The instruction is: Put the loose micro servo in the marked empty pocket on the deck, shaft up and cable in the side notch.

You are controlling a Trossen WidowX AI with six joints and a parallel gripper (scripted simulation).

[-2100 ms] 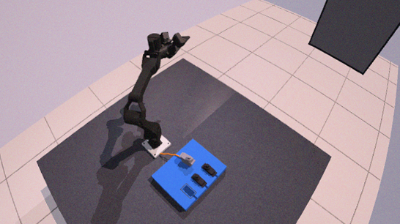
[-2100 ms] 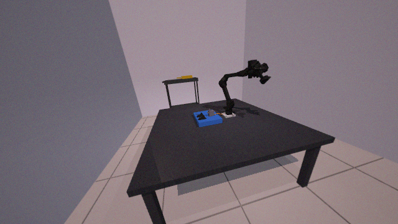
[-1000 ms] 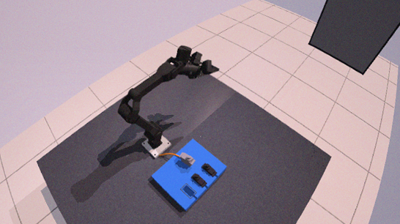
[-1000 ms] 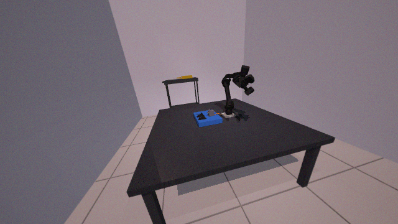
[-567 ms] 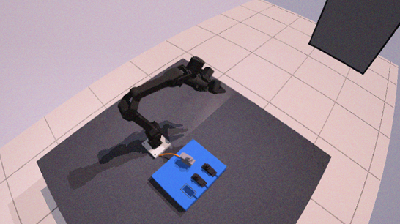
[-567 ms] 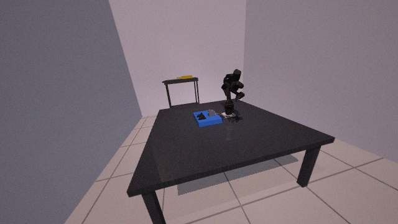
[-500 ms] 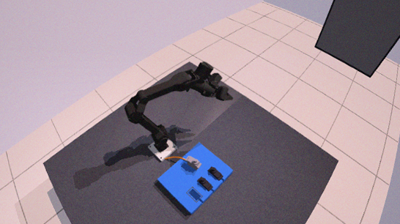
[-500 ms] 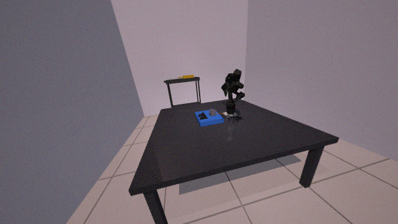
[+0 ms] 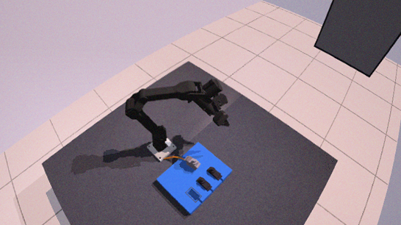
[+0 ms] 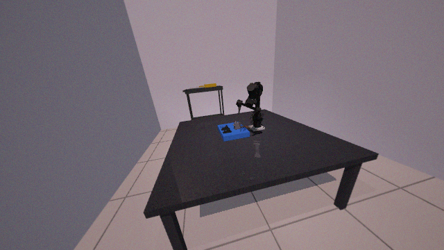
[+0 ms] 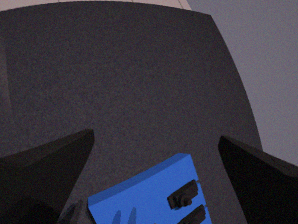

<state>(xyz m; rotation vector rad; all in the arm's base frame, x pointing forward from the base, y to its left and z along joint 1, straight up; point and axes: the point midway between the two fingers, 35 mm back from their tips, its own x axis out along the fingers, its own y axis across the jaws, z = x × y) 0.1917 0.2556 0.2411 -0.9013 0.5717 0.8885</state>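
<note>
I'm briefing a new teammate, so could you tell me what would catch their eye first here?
The bright blue deck stands out on the dark table, just in front of the arm's base. On it lie a grey micro servo with an orange cable, two black servos and one empty pocket. The open gripper hangs above the table, beyond the deck.

Top: looks down from high, at a slant, far; it takes in most of the table [image 9: 121, 209], the floor and two walls.
Exterior: stands low and far off one table [image 10: 208, 173] end, faces along it toward the back wall.
Wrist: sits on the arm, looks down between the fingers, nearer than the others.
Shared: all three see the blue deck [image 9: 178, 188] [image 10: 230, 136] [image 11: 147, 196].
</note>
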